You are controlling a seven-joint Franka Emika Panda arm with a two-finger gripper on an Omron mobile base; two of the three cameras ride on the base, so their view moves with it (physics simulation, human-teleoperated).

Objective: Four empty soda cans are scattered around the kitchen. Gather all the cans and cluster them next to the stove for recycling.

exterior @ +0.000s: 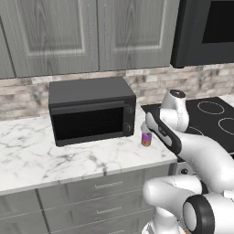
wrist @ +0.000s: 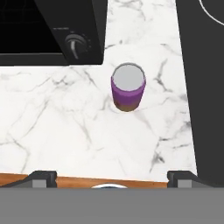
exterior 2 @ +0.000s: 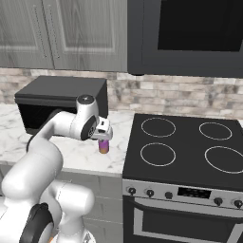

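Hand view showed the purple can [wrist: 127,86] standing upright on the marble counter [wrist: 65,122] between microwave [wrist: 52,30] and stove [wrist: 205,87], straight below the gripper [wrist: 111,178], whose fingers were spread wide and held nothing.

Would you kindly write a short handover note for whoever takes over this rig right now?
Pincer: open, holding nothing, hovering above the pink-purple can.
Can: upright on the marble counter, in the strip between the microwave and the stove, apart from both, so already next to the stove.
Done: judging from how things lie, this one can sits at the gathering spot.
Left: the other three cans are not in these views; find them, bring them beside this one.
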